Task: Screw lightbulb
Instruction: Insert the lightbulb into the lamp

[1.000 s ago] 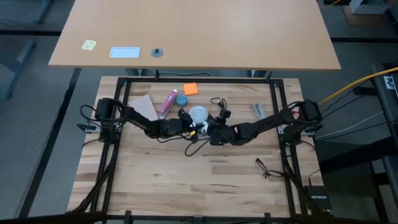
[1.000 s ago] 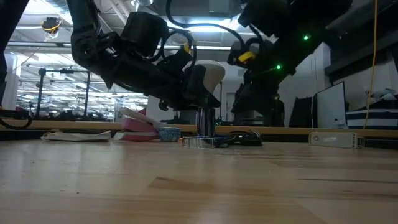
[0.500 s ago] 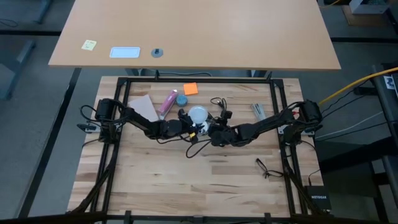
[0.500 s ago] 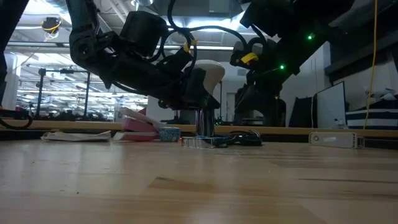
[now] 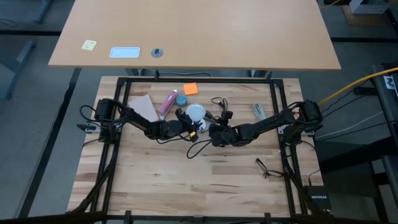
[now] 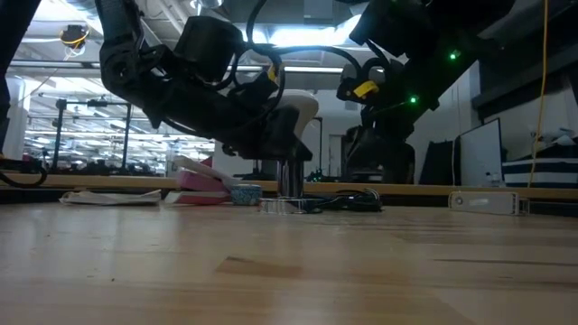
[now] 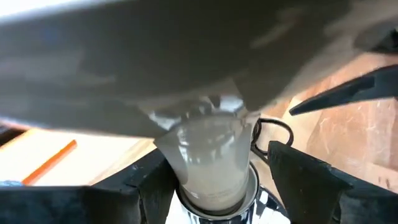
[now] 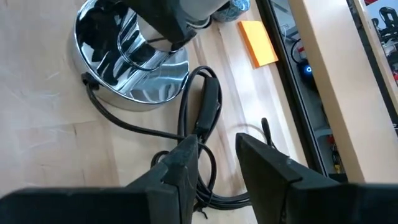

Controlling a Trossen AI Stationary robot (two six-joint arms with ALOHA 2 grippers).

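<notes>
Lightbulb (image 5: 196,112) sits upright with its neck in the socket of the silver lamp base (image 8: 127,71), near the middle of the worktop (image 5: 186,180), just in front of the orange note (image 5: 190,89). Left claw (image 7: 214,180) straddles the bulb's neck, fingers (image 7: 305,180) spread wide on either side; can't tell if the pads touch glass, looks like a re-grip between turns. Right claw (image 8: 214,158) hovers just beside the base over the black cord (image 8: 202,115), part open, holding nothing. Bulb seated; how far threaded not visible, more turns likely left.
</notes>
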